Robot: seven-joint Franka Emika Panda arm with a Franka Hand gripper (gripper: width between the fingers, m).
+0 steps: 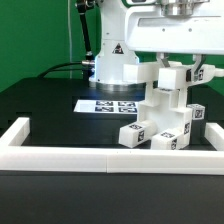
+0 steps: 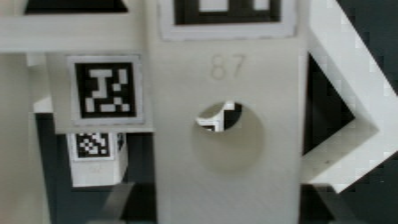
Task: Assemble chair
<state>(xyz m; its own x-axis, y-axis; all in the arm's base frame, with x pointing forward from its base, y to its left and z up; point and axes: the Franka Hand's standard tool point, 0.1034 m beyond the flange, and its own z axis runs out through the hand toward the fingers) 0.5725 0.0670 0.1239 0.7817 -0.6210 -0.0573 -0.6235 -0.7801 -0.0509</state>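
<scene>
The chair [image 1: 165, 118] is a partly joined stack of white blocky parts with black-and-white tags, at the exterior view's right, behind the border rail. My gripper [image 1: 172, 66] hangs over its top and is shut on a white chair part [image 1: 173, 80] that sits at the top of the stack. In the wrist view my gripper [image 2: 222, 203] clamps a flat white panel [image 2: 222, 160] with a round hole [image 2: 221, 118]. A dark finger [image 2: 125, 196] shows on each side of it. Tagged chair parts [image 2: 107, 88] lie beyond the panel.
The marker board [image 1: 105, 104] lies flat on the black table at the foot of the robot base [image 1: 115, 60]. A long white border rail [image 1: 110, 157] runs along the front, with a corner piece [image 1: 15, 133] at the exterior view's left.
</scene>
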